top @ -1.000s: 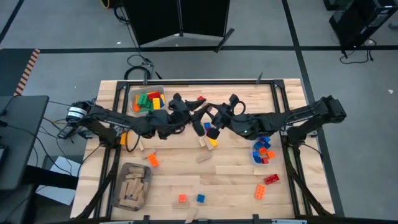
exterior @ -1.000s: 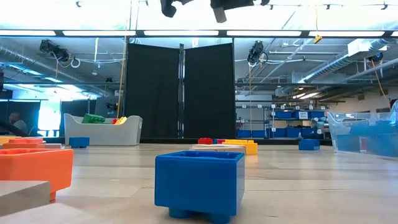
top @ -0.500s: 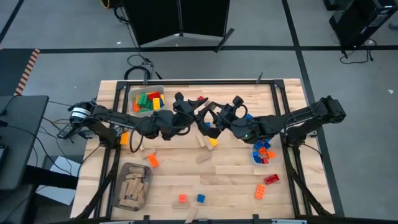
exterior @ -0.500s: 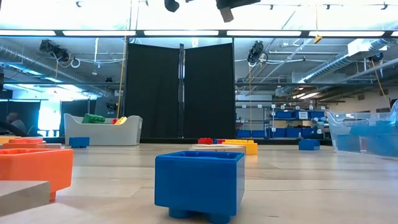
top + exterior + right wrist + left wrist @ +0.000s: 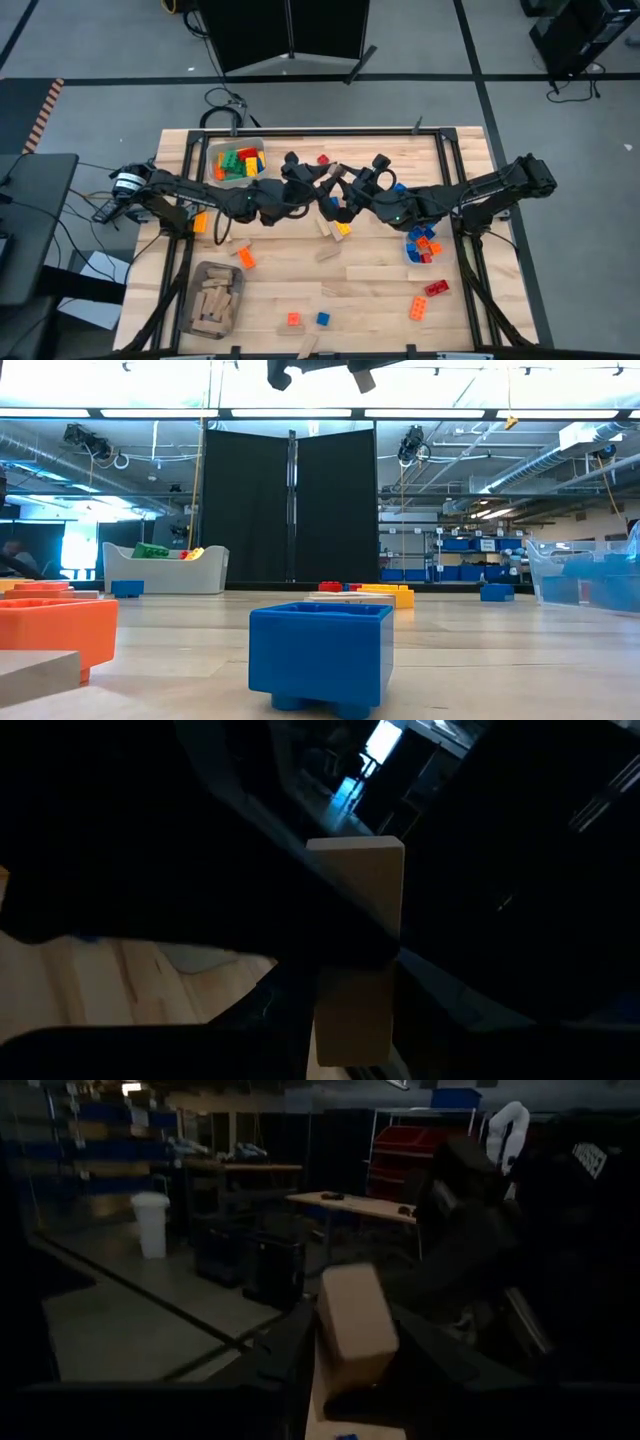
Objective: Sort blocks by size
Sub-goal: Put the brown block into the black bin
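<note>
Pale wooden table (image 5: 380,285) strewn with blocks (image 5: 430,295); dim, seemingly warehouse-like room.

Tan wood block (image 5: 352,1320) held mid-air btwn both arms

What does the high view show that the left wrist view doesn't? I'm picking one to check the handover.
Only the high view shows the grey bin of studded bricks, the clear bin of tan wooden pieces and the right gripper. Only the left wrist view shows the left gripper's fingers around the tan wooden block. Both show the arms meeting mid-table.
</note>
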You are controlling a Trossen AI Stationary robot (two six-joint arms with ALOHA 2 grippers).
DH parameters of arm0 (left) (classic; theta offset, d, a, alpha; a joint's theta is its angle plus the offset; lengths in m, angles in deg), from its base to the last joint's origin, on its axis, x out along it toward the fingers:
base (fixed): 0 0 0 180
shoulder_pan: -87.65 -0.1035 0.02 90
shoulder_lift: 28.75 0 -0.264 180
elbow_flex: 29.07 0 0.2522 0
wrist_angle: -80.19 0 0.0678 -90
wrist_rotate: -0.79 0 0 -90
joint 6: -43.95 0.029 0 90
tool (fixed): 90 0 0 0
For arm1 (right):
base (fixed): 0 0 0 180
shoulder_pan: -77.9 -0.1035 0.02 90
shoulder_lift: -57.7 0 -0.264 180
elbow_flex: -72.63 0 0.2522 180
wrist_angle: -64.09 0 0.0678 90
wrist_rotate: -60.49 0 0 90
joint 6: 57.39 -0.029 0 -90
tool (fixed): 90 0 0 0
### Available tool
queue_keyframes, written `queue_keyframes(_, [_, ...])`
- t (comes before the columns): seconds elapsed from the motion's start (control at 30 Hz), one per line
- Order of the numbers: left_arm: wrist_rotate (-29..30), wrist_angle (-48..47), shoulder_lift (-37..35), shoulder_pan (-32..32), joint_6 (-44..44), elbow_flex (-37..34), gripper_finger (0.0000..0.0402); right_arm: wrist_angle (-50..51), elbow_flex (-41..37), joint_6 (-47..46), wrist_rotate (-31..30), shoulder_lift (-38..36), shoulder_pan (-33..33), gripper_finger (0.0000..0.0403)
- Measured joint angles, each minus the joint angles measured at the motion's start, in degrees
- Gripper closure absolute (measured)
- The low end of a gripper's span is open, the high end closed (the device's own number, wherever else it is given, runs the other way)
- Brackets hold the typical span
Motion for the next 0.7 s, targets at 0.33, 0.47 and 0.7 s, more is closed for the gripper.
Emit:
queue_keyframes(0.33, [-0.07, -0.24, 0.02, -0.04, -0.62, -0.07, 0.0304, 0.11, 0.02, 0.14, 0.76, 0.00, -0.20, 0.0274])
queue_keyframes(0.47, [0.27, 0.65, 0.04, -0.04, 0.68, -0.13, 0.0341, 0.27, 0.03, 0.26, 0.68, -0.01, -0.49, 0.0251])
queue_keyframes(0.7, [-0.13, -1.11, -1.55, 0.27, 1.28, -0.15, 0.0341, 0.53, 0.09, 0.31, -6.51, -0.04, -2.67, 0.0229])
